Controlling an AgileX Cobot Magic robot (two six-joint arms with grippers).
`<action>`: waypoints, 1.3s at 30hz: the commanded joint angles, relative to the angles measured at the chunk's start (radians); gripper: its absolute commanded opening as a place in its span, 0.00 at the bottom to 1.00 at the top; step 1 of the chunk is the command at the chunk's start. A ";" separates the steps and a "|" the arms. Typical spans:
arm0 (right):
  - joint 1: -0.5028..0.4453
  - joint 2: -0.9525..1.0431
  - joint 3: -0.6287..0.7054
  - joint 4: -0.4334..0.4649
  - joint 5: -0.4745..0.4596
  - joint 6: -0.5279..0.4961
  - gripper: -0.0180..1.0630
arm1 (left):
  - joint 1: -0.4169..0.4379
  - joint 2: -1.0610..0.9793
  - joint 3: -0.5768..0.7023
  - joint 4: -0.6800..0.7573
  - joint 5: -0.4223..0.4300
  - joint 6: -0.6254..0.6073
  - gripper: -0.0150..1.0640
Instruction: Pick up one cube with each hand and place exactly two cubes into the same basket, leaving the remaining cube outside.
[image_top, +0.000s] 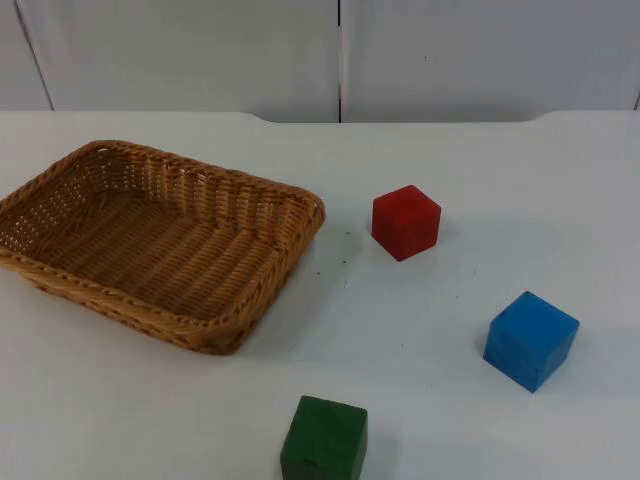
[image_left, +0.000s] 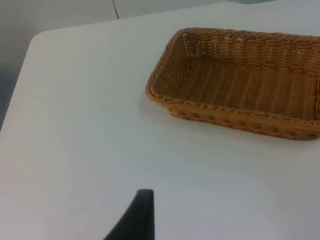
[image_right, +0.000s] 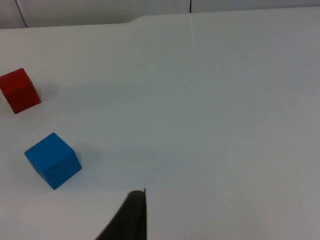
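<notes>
The wicker basket (image_top: 150, 240) is sitting at nine o'clock on the table (image_top: 480, 160), holding nothing. Red cube (image_top: 405, 222) is lying centrally, blue cube (image_top: 530, 339) at four, green cube (image_top: 323, 439) at six (all outside it). Left gripper (image_left: 137, 220) is hovering near the basket and right gripper (image_right: 131, 220) near the blue cube; their spread I cannot tell.

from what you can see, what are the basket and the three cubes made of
The shallow rectangular tan wicker basket looks woven from rattan or a similar cane: interlaced strands and a braided rim show. The red cube, blue cube and green cube look like painted wood, matte and slightly mottled, though plastic can't be ruled out.
</notes>
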 joint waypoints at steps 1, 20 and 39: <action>-0.005 0.006 -0.013 0.009 -0.014 -0.009 0.99 | 0.001 -0.005 0.001 0.002 -0.018 -0.005 0.99; -0.005 0.345 -0.135 0.003 -0.104 -0.011 0.99 | 0.001 0.149 -0.134 0.000 -0.022 -0.005 0.99; -0.005 0.477 -0.198 0.036 -0.161 -0.046 0.99 | 0.001 0.282 -0.151 -0.050 -0.051 -0.008 0.99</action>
